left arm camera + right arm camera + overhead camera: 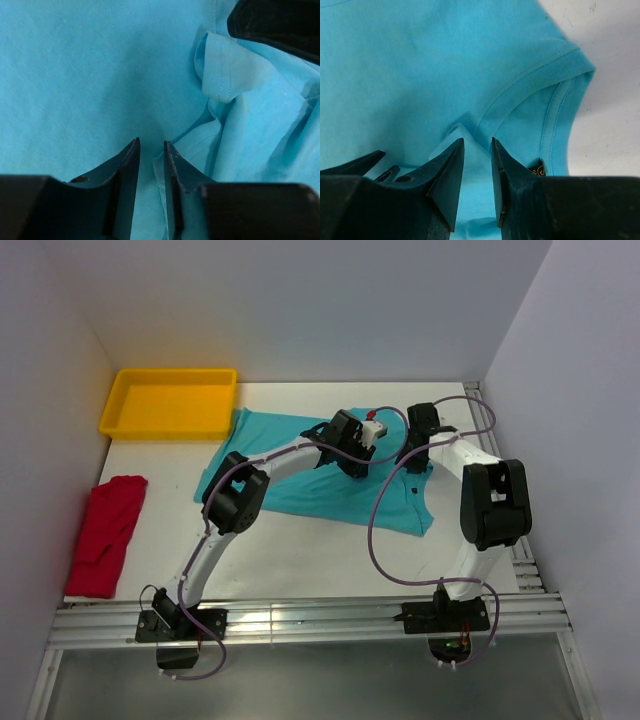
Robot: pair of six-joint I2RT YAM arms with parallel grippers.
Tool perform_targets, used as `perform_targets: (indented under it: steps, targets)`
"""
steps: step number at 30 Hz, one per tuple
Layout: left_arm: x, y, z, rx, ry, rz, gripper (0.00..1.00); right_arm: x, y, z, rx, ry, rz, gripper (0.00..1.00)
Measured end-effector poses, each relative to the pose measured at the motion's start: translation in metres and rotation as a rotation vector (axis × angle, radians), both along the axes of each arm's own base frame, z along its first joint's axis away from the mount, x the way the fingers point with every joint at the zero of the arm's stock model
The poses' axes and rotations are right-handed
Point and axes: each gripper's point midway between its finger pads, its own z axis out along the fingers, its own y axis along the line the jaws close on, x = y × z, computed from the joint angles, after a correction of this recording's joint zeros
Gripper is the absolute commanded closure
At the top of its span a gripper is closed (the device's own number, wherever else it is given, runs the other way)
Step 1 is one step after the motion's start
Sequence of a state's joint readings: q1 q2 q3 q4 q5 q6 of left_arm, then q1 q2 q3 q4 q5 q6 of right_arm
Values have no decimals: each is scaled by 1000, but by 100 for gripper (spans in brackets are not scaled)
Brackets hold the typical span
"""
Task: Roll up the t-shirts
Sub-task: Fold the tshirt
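Black two-finger left gripper (151, 145) and right gripper (477, 142) bear down side by side on the soft teal cotton t-shirt (320, 502), each with jaws narrowly apart and cloth in the gap; whether either pinches it cannot be told. That shirt lies spread on the white table (330, 565), its long axis running from the yellow plastic tray (170, 402) rightward. Its ribbed collar (530, 80) and small dark label (537, 170) are at the right arm's end, so a roll would likely travel leftward.
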State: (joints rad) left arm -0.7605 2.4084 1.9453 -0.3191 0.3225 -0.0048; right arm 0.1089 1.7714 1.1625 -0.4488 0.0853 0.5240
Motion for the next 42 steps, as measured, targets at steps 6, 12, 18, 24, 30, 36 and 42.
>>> perform_targets:
  steps: [6, 12, 18, 24, 30, 36, 42]
  targets:
    - [-1, 0, 0, 1, 3, -1, 68, 6, 0, 5, -3, -14, 7, 64]
    - [-2, 2, -4, 10, -1, -13, 59, 7, 0, 5, -3, -16, 9, 64]
    - [-2, 2, -4, 7, -5, -18, 68, 7, 0, 5, -3, -16, 9, 64]
    - [-5, 2, -4, 6, 3, -25, 79, 7, 0, 5, -5, -15, 11, 64]
    - [-7, 2, -5, 5, 11, -34, 95, 6, 0, -2, -11, 2, 19, 64]
    - [-11, 1, -4, -2, 15, -54, 72, 4, 0, -9, -15, 20, 25, 64]
    - [-12, 1, -4, -4, 19, -56, 76, 4, 0, -10, -15, 23, 25, 64]
